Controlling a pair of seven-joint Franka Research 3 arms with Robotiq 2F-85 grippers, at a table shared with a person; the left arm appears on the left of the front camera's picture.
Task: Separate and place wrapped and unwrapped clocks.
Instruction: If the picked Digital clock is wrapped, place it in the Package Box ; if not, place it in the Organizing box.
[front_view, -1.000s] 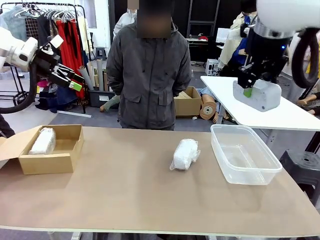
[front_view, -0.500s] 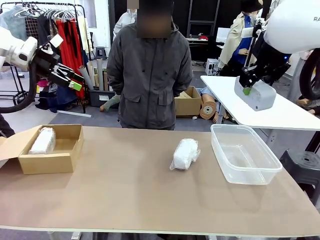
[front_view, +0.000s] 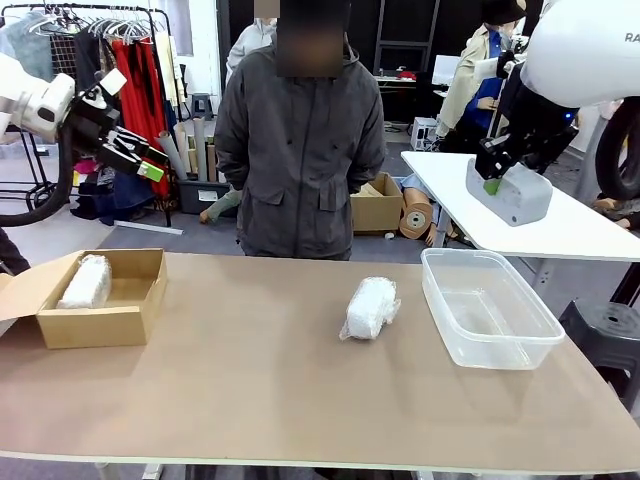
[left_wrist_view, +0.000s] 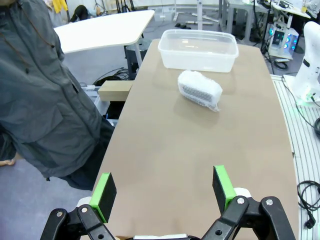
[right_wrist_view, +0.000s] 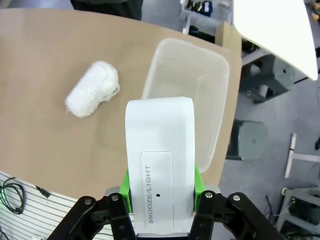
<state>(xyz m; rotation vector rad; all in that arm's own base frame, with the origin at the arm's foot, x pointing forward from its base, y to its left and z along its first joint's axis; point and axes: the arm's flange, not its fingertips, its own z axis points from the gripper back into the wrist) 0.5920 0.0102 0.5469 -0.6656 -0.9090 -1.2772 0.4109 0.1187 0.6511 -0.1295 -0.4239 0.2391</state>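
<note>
Upper right, the right gripper (front_view: 492, 181) is clamped on the bare white clock (front_view: 516, 193) above the clear tub (front_view: 500, 347), and the left gripper (front_view: 148, 160) hangs wide open upper left.

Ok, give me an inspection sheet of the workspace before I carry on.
surface: brown table, bare between the items.
job's things: wrapped clock lies in the box at left; second wrapped clock lies mid-table; bare clock is held in the air at right.
clutter: nothing seen; the tub at right holds nothing.
grippers: left gripper open, raised, holding nothing; right gripper shut on the bare clock.
cables: black hose loops by the left arm; cable on the floor.
surroundings: person stands at the far edge; clothes rack and white table behind.
</note>
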